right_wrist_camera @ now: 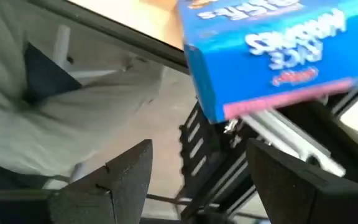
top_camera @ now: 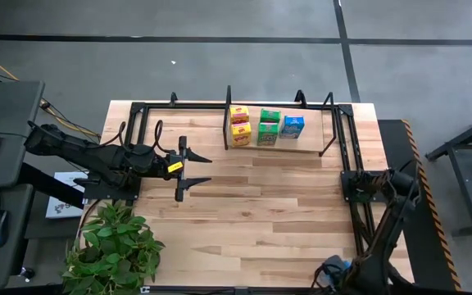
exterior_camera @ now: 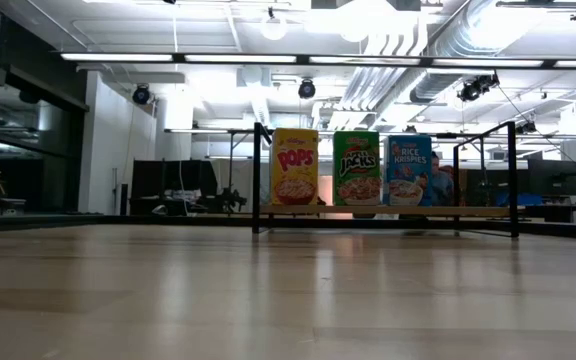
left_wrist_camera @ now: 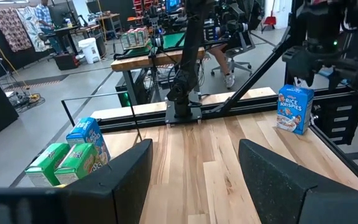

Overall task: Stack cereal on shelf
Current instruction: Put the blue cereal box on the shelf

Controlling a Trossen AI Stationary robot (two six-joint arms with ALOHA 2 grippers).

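Right, both jaws spread, empty. Last blue box (right_wrist_camera: 278,50) sits just ahead of right gripper (right_wrist_camera: 197,163), off the shelf (top_camera: 316,141); square up across its narrow sides before closing. Left gripper (top_camera: 195,168) idles left of centre.

My table (top_camera: 252,205) is lit evenly from above, so the shadows under my arms are soft and faint, and the long ceiling lights (exterior_camera: 308,58) in the low view burn out to white glare. In that low view the near planks smear out of focus while the far boxes read crisp. Past my right claw, the blue box (right_wrist_camera: 278,50) is streaked with motion blur.
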